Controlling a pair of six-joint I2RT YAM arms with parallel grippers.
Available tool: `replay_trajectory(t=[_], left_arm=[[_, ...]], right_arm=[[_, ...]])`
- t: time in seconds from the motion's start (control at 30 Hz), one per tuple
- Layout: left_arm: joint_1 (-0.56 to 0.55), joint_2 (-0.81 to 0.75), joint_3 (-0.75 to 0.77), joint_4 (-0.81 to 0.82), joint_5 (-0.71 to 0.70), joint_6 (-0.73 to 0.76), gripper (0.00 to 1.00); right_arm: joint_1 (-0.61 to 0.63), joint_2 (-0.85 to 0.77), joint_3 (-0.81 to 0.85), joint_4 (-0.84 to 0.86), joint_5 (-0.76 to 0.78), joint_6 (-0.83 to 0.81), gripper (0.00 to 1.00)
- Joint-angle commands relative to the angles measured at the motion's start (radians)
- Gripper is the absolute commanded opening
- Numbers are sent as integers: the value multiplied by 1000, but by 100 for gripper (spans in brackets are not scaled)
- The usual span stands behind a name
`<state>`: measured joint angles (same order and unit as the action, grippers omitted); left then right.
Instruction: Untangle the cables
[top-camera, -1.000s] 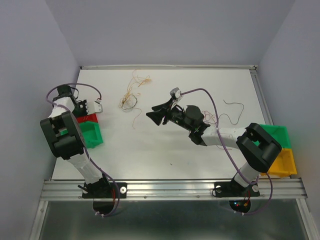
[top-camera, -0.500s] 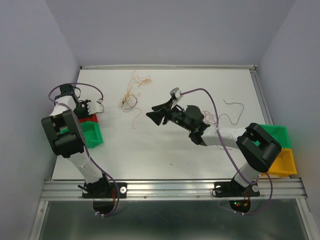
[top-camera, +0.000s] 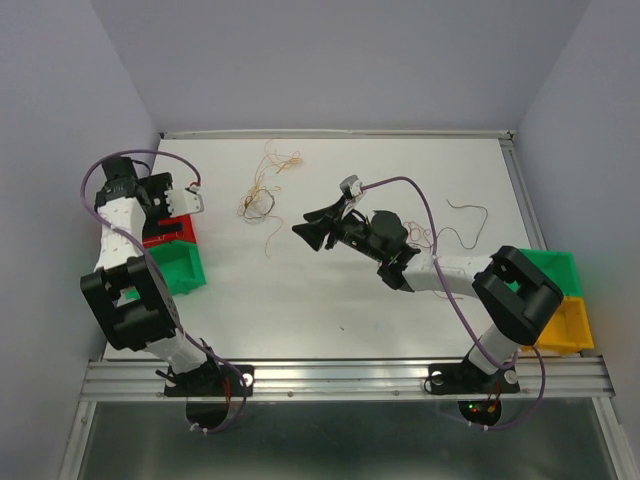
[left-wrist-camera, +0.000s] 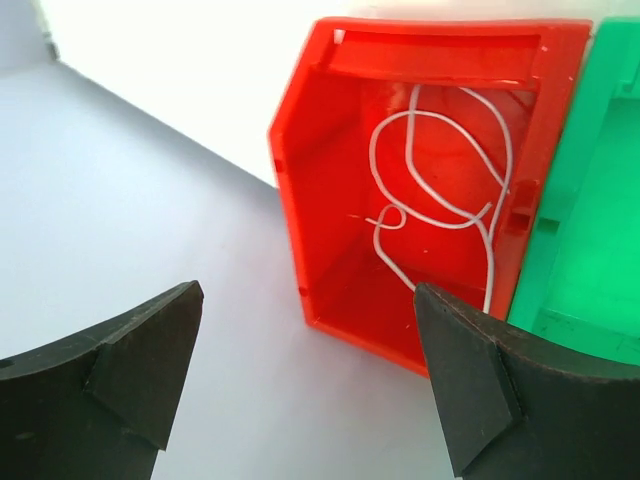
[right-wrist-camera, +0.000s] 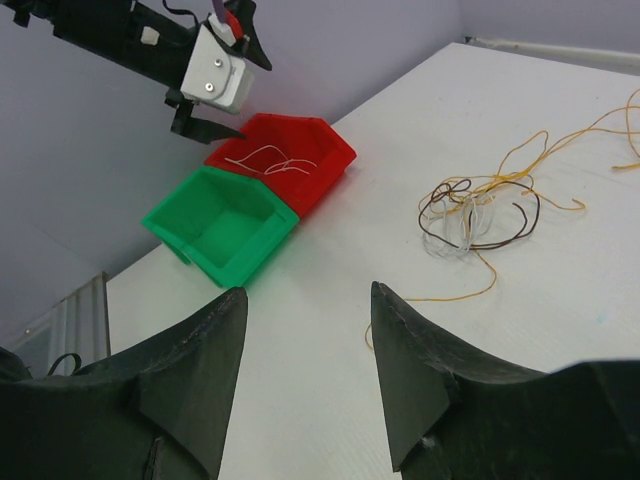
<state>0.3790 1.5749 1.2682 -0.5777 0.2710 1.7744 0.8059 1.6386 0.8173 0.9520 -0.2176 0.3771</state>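
The cables (top-camera: 258, 200) lie tangled at the back middle of the table: thin yellow, orange and dark brown wires with pale loops (right-wrist-camera: 470, 212). One thin white wire (left-wrist-camera: 440, 190) lies curled inside the red bin (left-wrist-camera: 330, 250). My left gripper (left-wrist-camera: 305, 300) hangs open above that bin's outer edge with nothing between its fingers; it also shows in the overhead view (top-camera: 188, 198). My right gripper (top-camera: 303, 222) stands open and empty, high over the table right of the tangle (right-wrist-camera: 308, 290).
A green bin (top-camera: 180, 268) sits against the red bin (top-camera: 165, 232) at the left edge. Another green bin (top-camera: 555, 268) and a yellow bin (top-camera: 565, 325) stand at the right edge. A loose dark wire (top-camera: 465, 208) lies at the right, and reddish wires (top-camera: 428, 236) lie by my right arm.
My left gripper has gone from shut to wide open and drawn back and up from the red bin. The right arm has not moved.
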Motion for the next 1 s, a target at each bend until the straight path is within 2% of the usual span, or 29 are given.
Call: replay_trajectory(t=[0.0,0.03,0.13,0.23,0.33,0.43,0.47,0.53,0.6,0.63,0.67,0.7,0.73,0.8,0.83,0.9,0.93,0.97], left_arm=[[-2,-107,33,34,63,-117,99],[-2,-119,37,106,66,-223,99],[-5,-125,54,253,24,-396,99],[-3,-118,68,343,16,-460,99],[0,-130,42,526,33,-683,99],[-3,-157,-9,658,33,-755,99],[-3,-167,-36,770,28,-786,99],[-5,-167,-55,761,98,-806,99],[-9,-156,-14,676,180,-802,99],[-17,-147,6,629,265,-802,99],[-29,-130,34,609,275,-904,99],[-70,-119,54,586,280,-935,99],[-100,-99,75,481,302,-890,96],[-181,-96,68,435,280,-844,91],[-268,-108,41,434,223,-810,89],[-360,-119,-47,453,166,-722,89],[-441,-119,-68,461,122,-702,89],[-469,-104,-85,476,105,-690,88]], right_arm=[[-1,0,11,65,1,-14,58],[-1,0,11,65,1,-14,58],[-1,-5,8,65,6,-17,58],[-2,-11,0,65,9,-18,58],[-2,-20,-6,65,15,-20,58],[-1,-23,-15,65,27,-26,58],[-2,-23,-15,65,37,-27,58],[-1,-20,-17,65,44,-29,58],[-1,-17,-15,64,57,-27,58],[-1,-16,-14,62,63,-29,58],[-1,-17,-17,64,79,-29,58],[-1,-17,-17,62,87,-29,58],[-1,-20,-20,64,101,-29,58],[-1,-26,-32,62,112,-33,58],[-2,-37,-36,62,118,-35,58],[-1,-57,-56,60,139,-43,58],[-2,-65,-63,60,152,-46,58],[-2,-74,-72,60,170,-50,58]])
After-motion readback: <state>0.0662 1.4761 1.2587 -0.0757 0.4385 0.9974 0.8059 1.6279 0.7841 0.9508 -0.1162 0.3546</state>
